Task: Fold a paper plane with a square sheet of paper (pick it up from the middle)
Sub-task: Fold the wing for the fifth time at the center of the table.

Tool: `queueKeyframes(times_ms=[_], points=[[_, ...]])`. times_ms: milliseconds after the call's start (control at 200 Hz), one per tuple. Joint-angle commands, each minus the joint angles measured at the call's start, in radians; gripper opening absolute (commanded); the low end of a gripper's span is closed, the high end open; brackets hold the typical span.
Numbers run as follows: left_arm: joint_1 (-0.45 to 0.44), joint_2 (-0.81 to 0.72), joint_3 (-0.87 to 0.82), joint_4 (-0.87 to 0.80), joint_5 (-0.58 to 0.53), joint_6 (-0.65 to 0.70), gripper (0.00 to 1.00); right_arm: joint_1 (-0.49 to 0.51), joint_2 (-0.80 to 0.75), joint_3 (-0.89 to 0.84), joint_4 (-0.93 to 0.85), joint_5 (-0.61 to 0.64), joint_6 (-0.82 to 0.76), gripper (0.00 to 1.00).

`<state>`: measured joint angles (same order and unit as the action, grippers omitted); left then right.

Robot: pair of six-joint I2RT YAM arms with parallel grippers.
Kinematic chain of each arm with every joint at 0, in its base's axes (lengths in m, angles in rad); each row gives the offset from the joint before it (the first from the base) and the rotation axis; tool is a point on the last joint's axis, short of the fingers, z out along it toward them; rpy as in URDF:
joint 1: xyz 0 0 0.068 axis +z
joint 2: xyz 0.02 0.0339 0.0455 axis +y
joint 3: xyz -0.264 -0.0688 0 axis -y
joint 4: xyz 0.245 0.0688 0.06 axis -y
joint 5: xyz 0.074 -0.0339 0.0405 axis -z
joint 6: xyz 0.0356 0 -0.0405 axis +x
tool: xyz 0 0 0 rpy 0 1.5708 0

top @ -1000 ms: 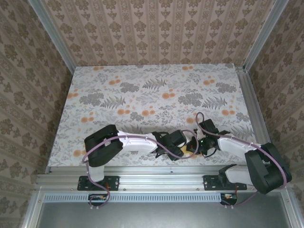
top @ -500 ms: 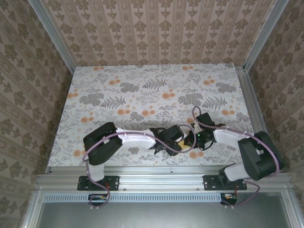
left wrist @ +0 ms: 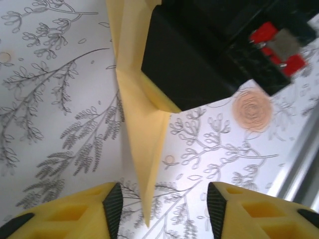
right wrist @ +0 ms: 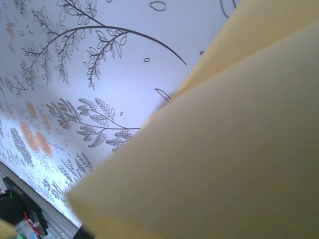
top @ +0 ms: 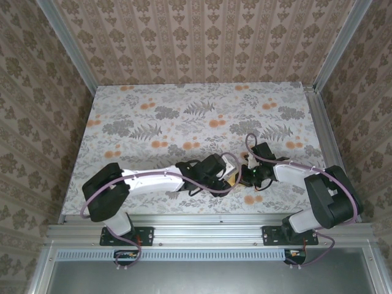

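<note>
Between the left claw's (left wrist: 164, 205) spread yellow fingers, touching neither, lay the pointed tip of the paper plane (left wrist: 142, 129); just ahead of them the right claw (top: 248, 176) was fully closed, apparently pinching the folded body. Folding looked nearly done, at the crease-setting stage. Next, the left claw would need to close on the nose without crumpling it. The mustard paper was a slim dart, sharp-edged, with one ridge running lengthwise
</note>
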<state>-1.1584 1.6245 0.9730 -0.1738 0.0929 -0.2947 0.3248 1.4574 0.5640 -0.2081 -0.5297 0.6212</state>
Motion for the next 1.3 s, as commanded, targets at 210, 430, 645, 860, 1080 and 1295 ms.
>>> queueKeyframes(times_ms=[210, 430, 645, 860, 1080, 1295], points=[[-0.008, 0.058, -0.071, 0.167, 0.177, -0.155, 0.27, -0.007, 0.023, 0.020, -0.019, -0.006, -0.038, 0.00], [-0.059, 0.119, -0.037, 0.104, 0.020, -0.178, 0.25, -0.007, 0.017, 0.035, -0.038, -0.004, -0.040, 0.00], [-0.081, 0.171, -0.001, 0.065, -0.047, -0.206, 0.26, -0.007, 0.020, 0.042, -0.042, -0.006, -0.037, 0.00], [-0.089, 0.227, 0.052, -0.014, -0.169, -0.221, 0.29, -0.007, 0.018, 0.045, -0.054, -0.013, -0.044, 0.00], [-0.086, 0.277, 0.096, -0.066, -0.237, -0.225, 0.30, -0.008, -0.006, 0.038, -0.078, -0.020, -0.048, 0.00], [-0.086, 0.297, 0.117, -0.083, -0.249, -0.215, 0.30, -0.007, -0.031, 0.031, -0.089, -0.024, -0.041, 0.00]])
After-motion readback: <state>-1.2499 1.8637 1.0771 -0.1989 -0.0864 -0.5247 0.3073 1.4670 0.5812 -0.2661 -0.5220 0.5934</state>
